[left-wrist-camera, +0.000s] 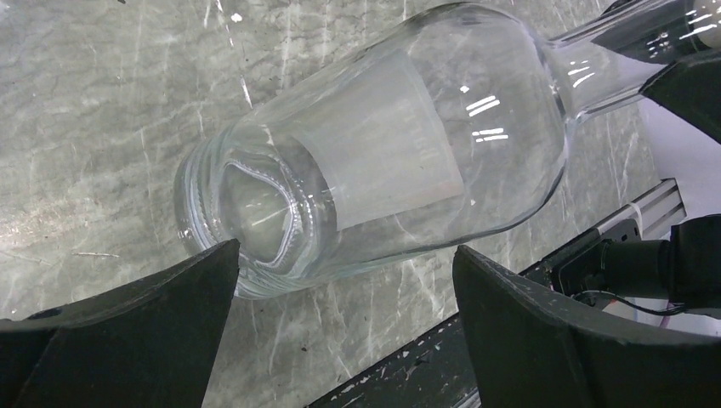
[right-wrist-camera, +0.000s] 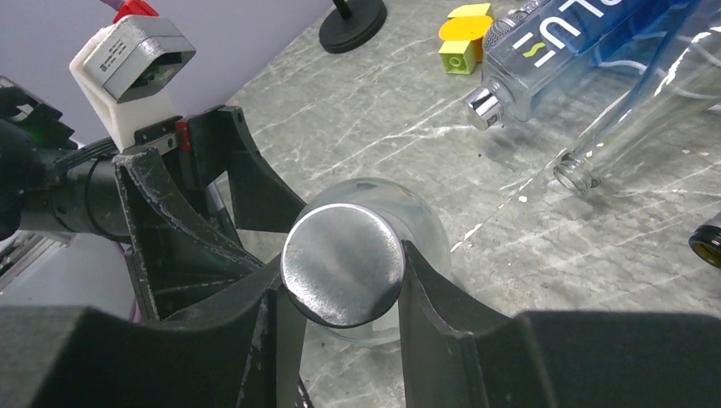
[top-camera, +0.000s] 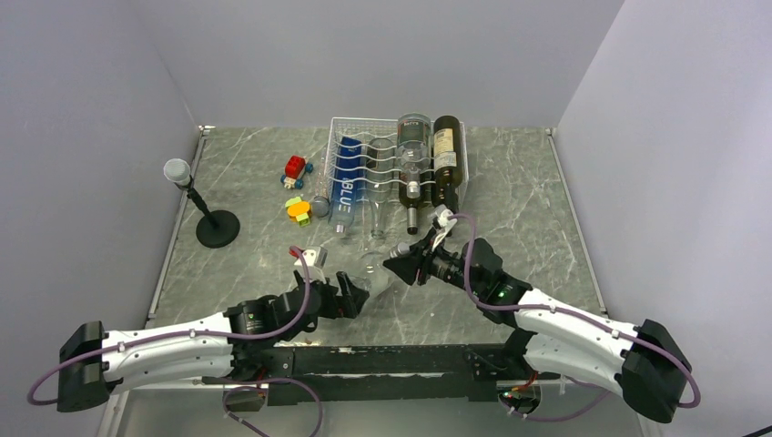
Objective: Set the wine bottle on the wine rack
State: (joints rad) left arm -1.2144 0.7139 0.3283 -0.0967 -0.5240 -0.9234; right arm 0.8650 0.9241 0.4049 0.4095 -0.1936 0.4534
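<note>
A clear glass wine bottle point(top-camera: 376, 271) with a silver cap point(right-wrist-camera: 343, 263) is held up over the table's front, between my two grippers. My right gripper point(top-camera: 401, 261) is shut on its capped neck; in the right wrist view point(right-wrist-camera: 343, 276) both fingers press the cap's sides. My left gripper point(top-camera: 360, 298) is open, with its fingers point(left-wrist-camera: 119, 340) apart on either side of the bottle's base point(left-wrist-camera: 255, 212). The white wire wine rack point(top-camera: 364, 120) stands at the back centre. It holds a blue bottle point(top-camera: 349, 182), two clear bottles and two dark bottles point(top-camera: 445, 157).
A black microphone stand point(top-camera: 217, 228) is at the left. A red toy point(top-camera: 295, 167) and an orange-green toy point(top-camera: 298, 210) lie left of the rack. Bottle necks stick out of the rack's front point(right-wrist-camera: 574, 174). Grey walls enclose the table.
</note>
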